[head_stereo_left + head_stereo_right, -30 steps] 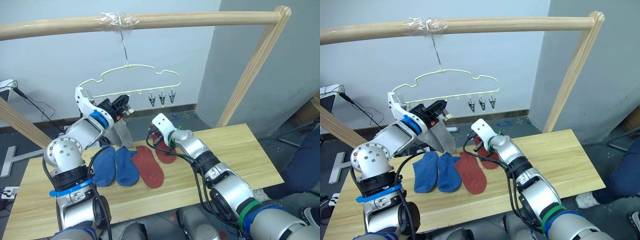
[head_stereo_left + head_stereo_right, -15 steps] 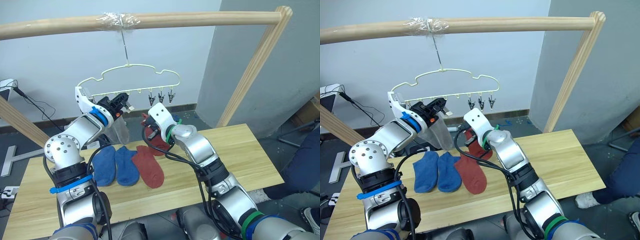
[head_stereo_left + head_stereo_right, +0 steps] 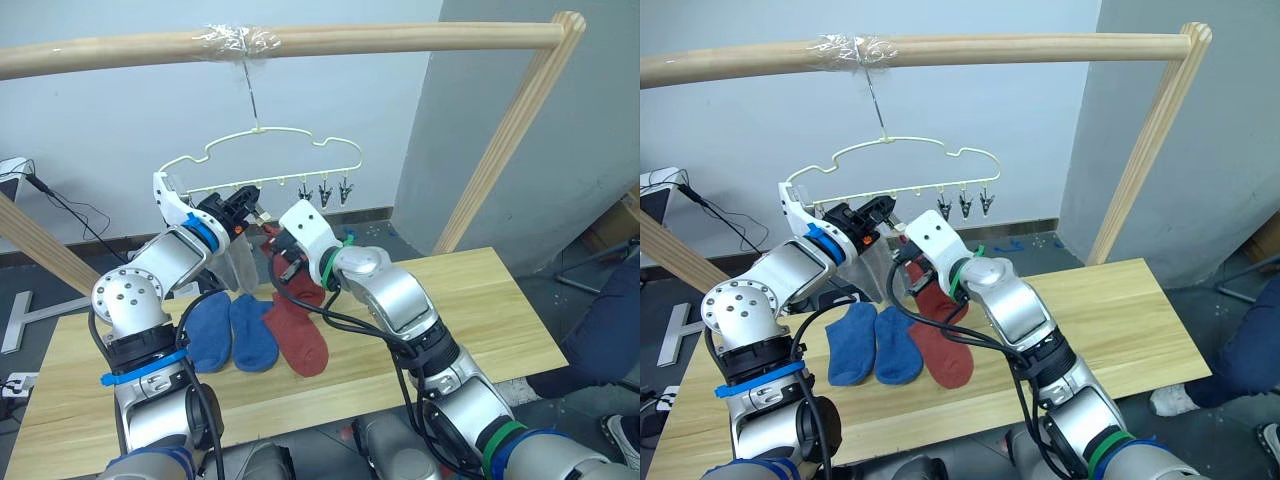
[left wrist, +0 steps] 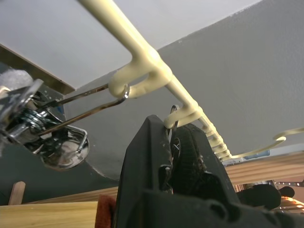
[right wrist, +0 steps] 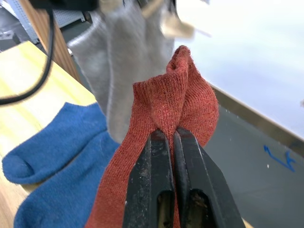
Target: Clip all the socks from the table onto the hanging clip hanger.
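Sock-clipping hinges on the clip hanger (image 3: 260,160). The right gripper (image 5: 172,142), jaws pinched tight on a rust-red sock (image 5: 166,114), holds it just below the hanger's clip row, its long axis hanging down. The left gripper (image 4: 175,152) is nearer still (closed on a clip, apparently), beside the hung grey sock (image 3: 240,262).

A robot test lab or workroom rather than a home: a bare pale wall (image 3: 100,110) and a grey partition (image 3: 560,120) stand behind a plain plank desk (image 3: 500,300). At ten o'clock black cables (image 3: 60,205) trail down to the dark floor (image 3: 40,290). A round wooden pole frame (image 3: 400,38), with tape wrapped around its bar, spans the desk.
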You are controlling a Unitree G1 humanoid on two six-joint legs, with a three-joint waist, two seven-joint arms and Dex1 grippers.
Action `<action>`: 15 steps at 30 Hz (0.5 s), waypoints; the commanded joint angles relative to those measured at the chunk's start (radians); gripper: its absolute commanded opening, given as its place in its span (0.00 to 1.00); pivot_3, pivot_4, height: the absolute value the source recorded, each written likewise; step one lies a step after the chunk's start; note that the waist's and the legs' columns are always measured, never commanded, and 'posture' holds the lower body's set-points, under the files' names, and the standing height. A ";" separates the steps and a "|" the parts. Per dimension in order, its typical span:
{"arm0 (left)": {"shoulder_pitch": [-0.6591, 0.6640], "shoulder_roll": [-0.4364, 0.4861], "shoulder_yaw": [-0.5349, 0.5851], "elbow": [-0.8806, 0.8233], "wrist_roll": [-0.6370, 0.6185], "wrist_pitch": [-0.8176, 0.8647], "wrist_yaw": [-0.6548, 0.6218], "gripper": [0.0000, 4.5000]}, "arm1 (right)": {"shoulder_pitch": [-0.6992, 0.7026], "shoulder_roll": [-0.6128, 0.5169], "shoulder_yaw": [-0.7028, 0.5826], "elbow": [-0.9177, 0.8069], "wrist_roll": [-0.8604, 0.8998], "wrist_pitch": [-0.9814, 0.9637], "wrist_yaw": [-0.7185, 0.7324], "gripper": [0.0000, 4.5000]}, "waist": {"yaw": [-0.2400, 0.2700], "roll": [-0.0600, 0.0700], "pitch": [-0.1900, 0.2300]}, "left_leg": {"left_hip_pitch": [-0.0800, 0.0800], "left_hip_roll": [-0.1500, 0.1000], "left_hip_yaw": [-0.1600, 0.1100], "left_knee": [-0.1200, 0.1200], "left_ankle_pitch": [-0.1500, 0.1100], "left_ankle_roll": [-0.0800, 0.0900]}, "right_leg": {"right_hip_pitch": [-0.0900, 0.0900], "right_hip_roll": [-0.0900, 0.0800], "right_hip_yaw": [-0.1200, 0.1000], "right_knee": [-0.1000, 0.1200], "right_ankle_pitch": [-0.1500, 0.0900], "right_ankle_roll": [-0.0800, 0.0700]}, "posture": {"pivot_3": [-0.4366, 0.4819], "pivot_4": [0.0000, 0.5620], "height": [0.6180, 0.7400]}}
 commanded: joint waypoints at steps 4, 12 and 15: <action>-0.040 0.013 -0.001 -0.063 -0.025 -0.044 -0.017 0.03 | -0.048 0.000 0.002 -0.066 0.017 -0.001 0.002 0.01 | 0.000 0.000 0.000 | -0.001 0.000 0.000 0.000 0.000 0.000 | 0.000 0.000 0.000 -0.001 0.000 0.000 | 0.12 0.28 1.00; -0.036 0.016 -0.008 -0.063 -0.019 -0.046 -0.021 0.03 | -0.062 -0.003 0.002 -0.084 0.023 0.009 0.001 0.01 | 0.000 0.000 0.000 | -0.002 0.000 -0.001 0.000 0.000 0.000 | -0.001 0.000 0.000 -0.002 0.000 0.000 | 0.12 0.28 1.00; -0.035 0.017 -0.012 -0.061 -0.019 -0.051 -0.021 0.03 | -0.062 0.001 0.000 -0.081 0.031 0.014 0.003 0.01 | 0.001 0.000 0.000 | -0.003 0.000 -0.001 0.000 0.000 0.000 | -0.001 0.000 0.000 -0.003 0.000 0.000 | 0.12 0.28 1.00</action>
